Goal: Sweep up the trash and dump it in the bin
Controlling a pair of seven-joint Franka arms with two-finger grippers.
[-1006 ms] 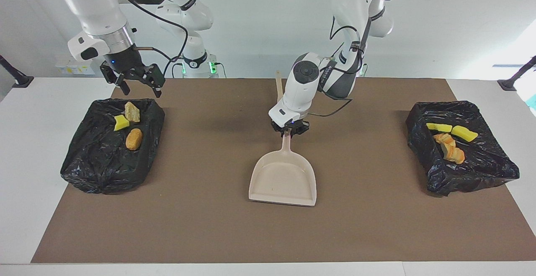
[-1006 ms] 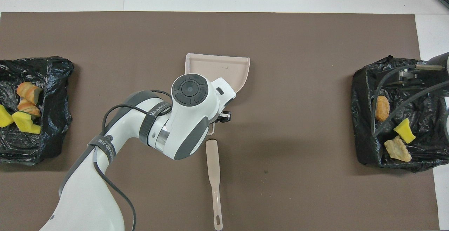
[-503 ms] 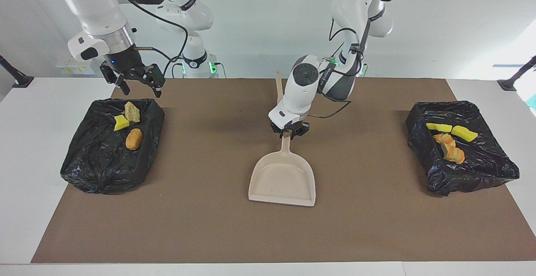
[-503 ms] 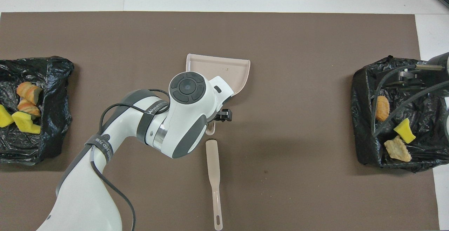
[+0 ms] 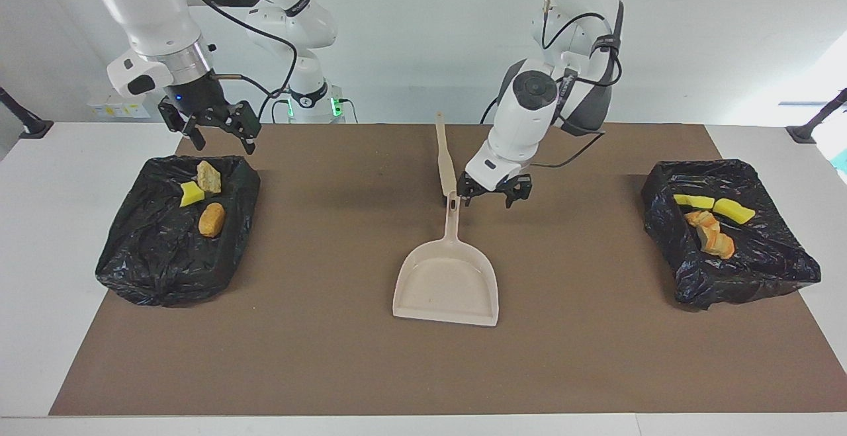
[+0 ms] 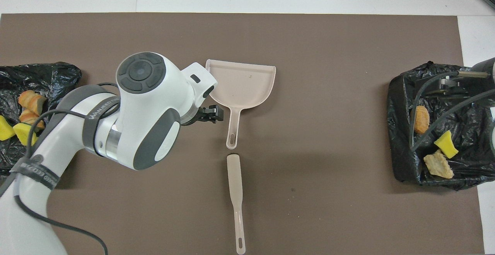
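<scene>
The left tool (image 5: 493, 194), fingers spread and empty, hovers beside the dustpan (image 5: 446, 280) handle; the right tool (image 5: 210, 125), also spread, hangs above a black-lined bin (image 5: 142, 270) holding trash (image 5: 212, 219).

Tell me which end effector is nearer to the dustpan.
Left. The left end effector hangs open beside the dustpan handle, not touching it. The right end effector waits open over the edge of the black bin at the right arm's end of the table.
</scene>
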